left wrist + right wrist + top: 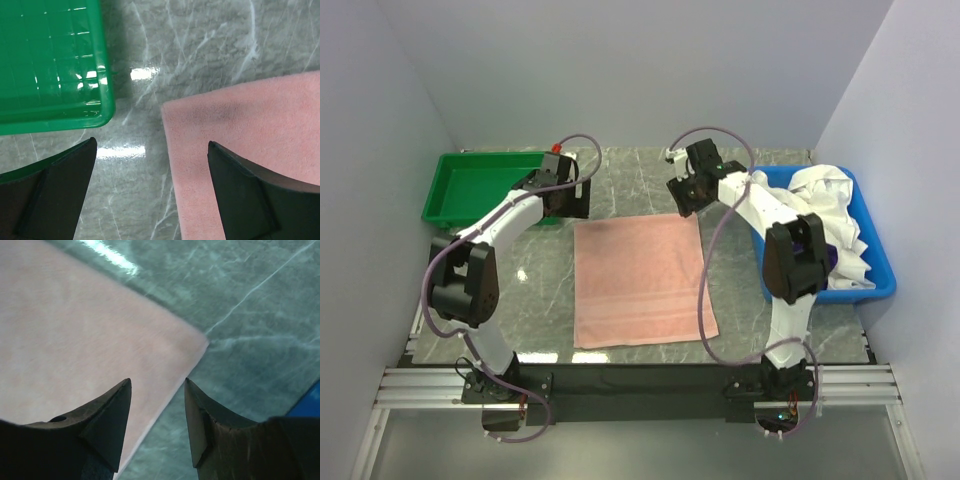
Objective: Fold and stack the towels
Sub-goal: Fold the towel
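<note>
A pink towel [638,282] lies flat on the grey marble table. My left gripper [567,203] is open over its far left corner [172,111], with one finger over the bare table and the other over the towel [250,130]. My right gripper [684,200] is open over the far right corner [197,342], its fingers straddling the towel's [75,340] right edge. Neither gripper holds anything. White towels [825,215] lie heaped in a blue bin [880,285] at the right.
A green tray [470,185] stands at the far left, and its rim shows in the left wrist view [55,117]. The blue bin's edge shows in the right wrist view [307,402]. Grey walls close in the table on three sides.
</note>
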`<state>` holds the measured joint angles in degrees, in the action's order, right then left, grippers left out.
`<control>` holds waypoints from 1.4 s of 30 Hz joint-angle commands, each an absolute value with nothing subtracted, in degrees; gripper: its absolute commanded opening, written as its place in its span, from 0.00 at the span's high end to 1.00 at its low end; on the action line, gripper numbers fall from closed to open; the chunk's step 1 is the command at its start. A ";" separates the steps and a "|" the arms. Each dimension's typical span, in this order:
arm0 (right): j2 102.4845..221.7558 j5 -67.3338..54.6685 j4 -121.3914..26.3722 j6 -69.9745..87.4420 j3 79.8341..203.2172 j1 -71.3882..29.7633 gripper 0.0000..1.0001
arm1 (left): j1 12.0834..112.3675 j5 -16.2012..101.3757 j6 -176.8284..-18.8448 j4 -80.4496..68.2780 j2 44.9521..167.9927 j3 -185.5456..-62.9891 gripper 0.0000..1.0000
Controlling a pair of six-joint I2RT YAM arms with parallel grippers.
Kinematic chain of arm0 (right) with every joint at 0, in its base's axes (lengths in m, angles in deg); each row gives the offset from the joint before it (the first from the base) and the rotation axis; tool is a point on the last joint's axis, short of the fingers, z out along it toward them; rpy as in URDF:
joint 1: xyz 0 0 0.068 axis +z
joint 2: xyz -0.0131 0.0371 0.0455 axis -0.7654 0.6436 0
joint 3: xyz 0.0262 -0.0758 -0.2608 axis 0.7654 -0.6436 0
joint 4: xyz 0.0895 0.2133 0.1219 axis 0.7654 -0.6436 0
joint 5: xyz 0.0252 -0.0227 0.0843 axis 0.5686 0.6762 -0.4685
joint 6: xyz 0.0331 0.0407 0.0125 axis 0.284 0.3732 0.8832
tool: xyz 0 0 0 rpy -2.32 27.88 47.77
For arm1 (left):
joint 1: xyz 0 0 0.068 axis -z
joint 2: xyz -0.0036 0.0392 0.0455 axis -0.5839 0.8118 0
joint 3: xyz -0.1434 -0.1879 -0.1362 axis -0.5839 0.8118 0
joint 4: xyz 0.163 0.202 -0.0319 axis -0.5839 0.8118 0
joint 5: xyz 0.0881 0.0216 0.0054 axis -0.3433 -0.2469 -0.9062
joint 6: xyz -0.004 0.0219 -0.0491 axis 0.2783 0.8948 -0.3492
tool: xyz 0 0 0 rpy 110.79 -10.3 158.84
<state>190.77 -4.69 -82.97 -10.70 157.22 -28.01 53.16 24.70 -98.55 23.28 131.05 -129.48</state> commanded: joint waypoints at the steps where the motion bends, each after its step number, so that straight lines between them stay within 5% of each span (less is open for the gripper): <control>1: 195.37 -7.66 -86.28 -18.46 164.22 -29.63 0.46 | 53.13 27.03 -95.22 22.47 130.82 -130.59 0.02; 13: 209.18 -3.52 -91.47 -22.43 176.89 -32.01 0.48 | 53.22 27.12 -95.22 22.12 129.77 -129.35 0.04; 36: 214.99 -6.60 -95.17 -21.81 178.66 -32.01 0.58 | 54.27 28.79 -95.40 24.32 134.60 -132.78 0.04; 42: 212.97 -7.48 -93.24 -21.64 175.41 -32.80 0.81 | 54.27 28.61 -95.31 25.99 138.46 -135.68 0.04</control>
<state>213.77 -6.59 -93.31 -21.65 176.37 -32.12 54.07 27.65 -96.10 25.14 137.74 -132.54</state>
